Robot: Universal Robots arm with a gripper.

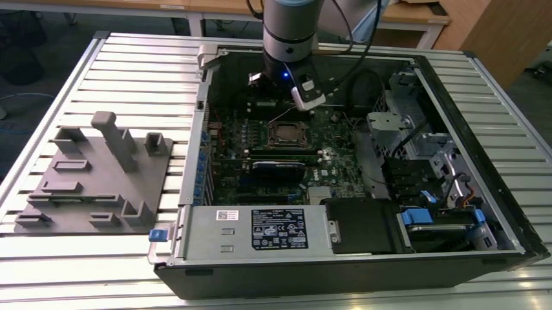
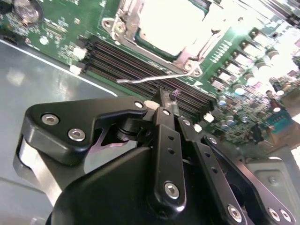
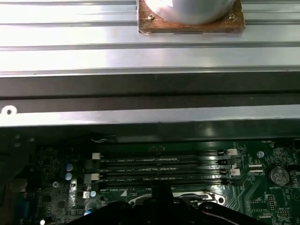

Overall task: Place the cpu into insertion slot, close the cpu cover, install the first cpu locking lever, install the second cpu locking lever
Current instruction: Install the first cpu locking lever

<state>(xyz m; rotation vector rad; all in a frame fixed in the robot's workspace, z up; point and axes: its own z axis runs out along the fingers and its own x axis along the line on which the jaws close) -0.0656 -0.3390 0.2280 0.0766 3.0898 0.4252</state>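
In the second wrist view the cpu (image 2: pixel 171 21) lies in the insertion slot (image 2: pixel 187 58) with its bright silver top showing. The cpu cover (image 2: pixel 125 26) rests flat around it as a silver frame. A thin wire locking lever (image 2: pixel 154 78) juts out free along the socket's near edge. My gripper (image 2: pixel 168 96) hangs just over that lever with its black fingers drawn together and nothing visibly between them. In the exterior view the socket (image 1: pixel 289 134) sits mid-board, and the arm (image 1: pixel 289 39) stands above its far side.
Empty black memory slots (image 2: pixel 136 61) run beside the socket. A blue-edged card (image 1: pixel 278 166) stands on the board, and the power supply (image 1: pixel 258 229) and drive cage (image 1: pixel 431 155) are in the case. A grey fixture tray (image 1: pixel 95 181) sits on the slatted table at the exterior view's left.
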